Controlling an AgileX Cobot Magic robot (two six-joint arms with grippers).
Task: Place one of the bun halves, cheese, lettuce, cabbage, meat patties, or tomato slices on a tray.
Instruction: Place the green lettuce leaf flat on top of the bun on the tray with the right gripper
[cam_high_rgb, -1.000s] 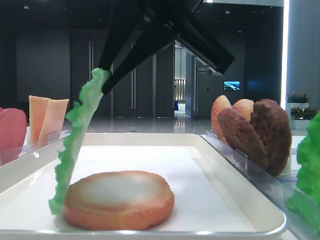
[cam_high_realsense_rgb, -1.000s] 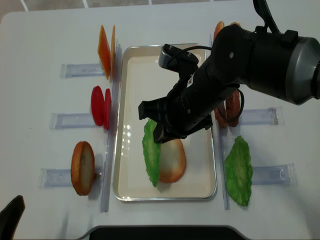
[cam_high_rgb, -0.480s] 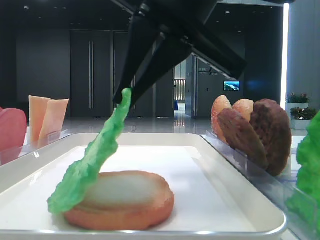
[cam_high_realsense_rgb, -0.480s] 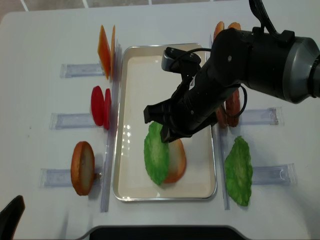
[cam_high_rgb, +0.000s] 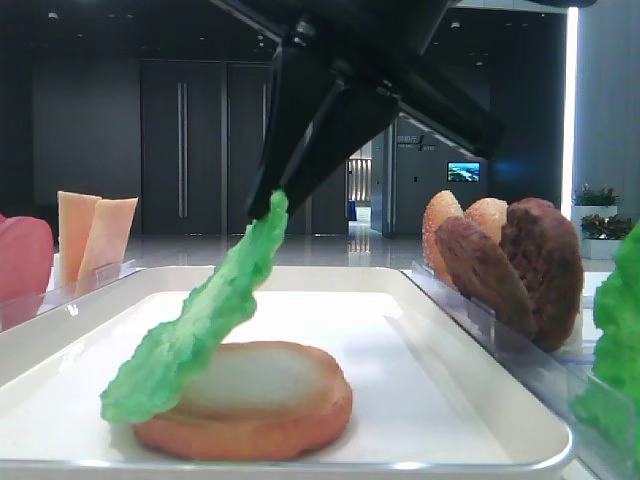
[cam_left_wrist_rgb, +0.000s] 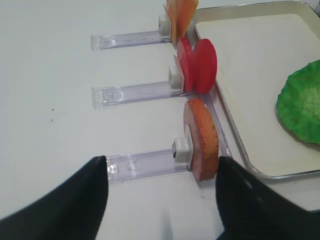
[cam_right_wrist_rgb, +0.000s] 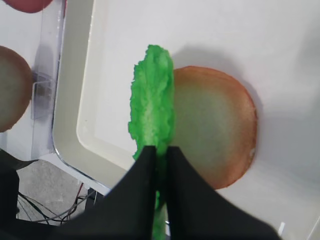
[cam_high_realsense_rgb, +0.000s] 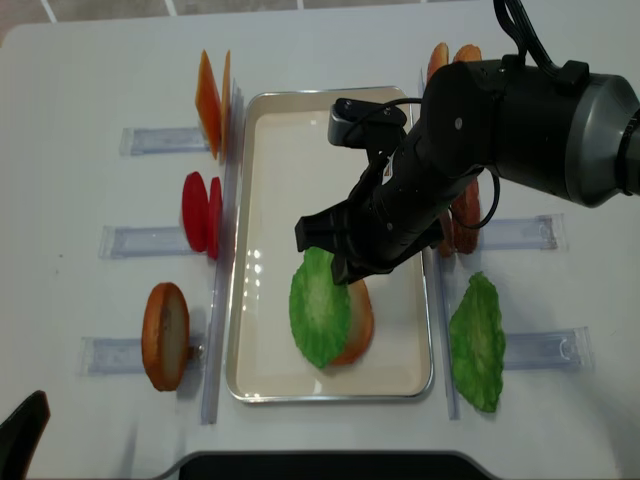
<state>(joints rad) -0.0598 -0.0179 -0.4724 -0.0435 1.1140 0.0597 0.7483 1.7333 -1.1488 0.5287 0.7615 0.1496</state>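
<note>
now lettuce (cam_high_rgb: 200, 330) in right end effector (cam_right_wrist_rgb: 159, 156), over bun half (cam_right_wrist_rgb: 212, 132)

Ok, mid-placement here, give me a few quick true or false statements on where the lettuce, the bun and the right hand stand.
1. The right hand is shut on the lettuce leaf. True.
2. The lettuce leaf lies flat on the bun half. False: it slants, its lower end on the bun half, its upper end pinched in the hand.
3. The bun half lies inside the tray. True.
4. A meat patty is on the tray. False: the patties stand in a holder to the right of it.
5. A second lettuce leaf sits right of the tray. True.
6. The tomato slices lie flat on the table. False: they stand on edge in a clear holder.
</note>
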